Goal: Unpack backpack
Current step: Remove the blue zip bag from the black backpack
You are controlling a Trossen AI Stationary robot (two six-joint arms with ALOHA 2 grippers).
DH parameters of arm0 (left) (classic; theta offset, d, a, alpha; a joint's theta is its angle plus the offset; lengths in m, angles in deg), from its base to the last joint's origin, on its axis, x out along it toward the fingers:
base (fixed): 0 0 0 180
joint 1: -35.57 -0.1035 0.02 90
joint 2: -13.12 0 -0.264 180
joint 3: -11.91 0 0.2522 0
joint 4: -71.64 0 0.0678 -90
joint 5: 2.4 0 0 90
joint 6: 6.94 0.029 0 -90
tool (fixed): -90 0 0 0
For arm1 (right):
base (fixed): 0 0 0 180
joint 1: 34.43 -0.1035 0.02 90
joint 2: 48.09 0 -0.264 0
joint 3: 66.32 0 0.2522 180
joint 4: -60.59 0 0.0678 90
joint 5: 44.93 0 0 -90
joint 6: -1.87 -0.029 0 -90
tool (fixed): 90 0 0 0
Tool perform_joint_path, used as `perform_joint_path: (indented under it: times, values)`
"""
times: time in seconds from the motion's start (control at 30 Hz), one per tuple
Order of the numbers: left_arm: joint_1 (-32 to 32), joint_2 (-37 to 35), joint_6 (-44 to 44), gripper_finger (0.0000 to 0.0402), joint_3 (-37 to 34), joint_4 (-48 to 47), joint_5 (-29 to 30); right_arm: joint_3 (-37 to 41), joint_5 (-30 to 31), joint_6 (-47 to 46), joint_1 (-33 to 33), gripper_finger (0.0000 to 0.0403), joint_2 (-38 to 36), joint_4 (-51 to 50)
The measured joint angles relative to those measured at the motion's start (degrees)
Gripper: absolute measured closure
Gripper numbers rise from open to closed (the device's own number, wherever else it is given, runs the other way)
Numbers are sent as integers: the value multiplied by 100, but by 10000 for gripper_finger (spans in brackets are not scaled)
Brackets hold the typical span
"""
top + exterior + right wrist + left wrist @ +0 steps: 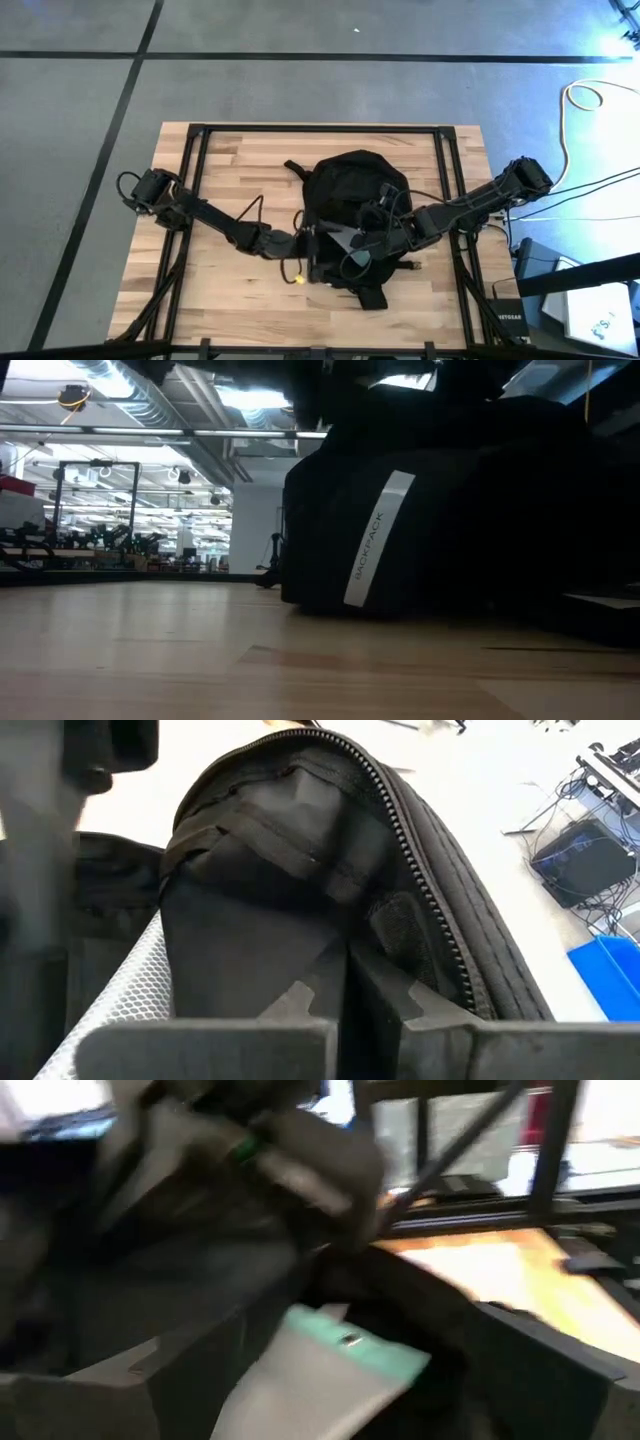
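Reaching into the backpack (355,215) is the step in hand, as it seems: the bag is lying in the middle of the table (230,160), with its opening turned to the near side. The left gripper (318,238) is being moved at the left near edge of the bag, with its fingers spread wide and nothing between them. A translucent pouch (320,1375) with a teal edge is being shown just ahead of it, inside the opening. The right gripper (385,232) is being kept closed on the zipper flap (330,850), at the right near side. Next, the left fingers probably need to be closed on the pouch edge.
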Motion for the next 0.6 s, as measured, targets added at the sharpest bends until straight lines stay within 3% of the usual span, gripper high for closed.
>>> perform_joint_path:
  times: [0.17, 0.33, 0.6]
  values:
    - [6, 32, -426, 46, 142, -1289, 832, 0, -124, 9, 75, 402, 0, -2]
    - [-78, 39, -1104, 46, 170, -1610, 280, 0, -390, -7, 236, 402, -2, 8]
    - [-108, 62, -1551, 47, 170, -2006, 92, -2, -480, -21, 486, 402, -2, 0]
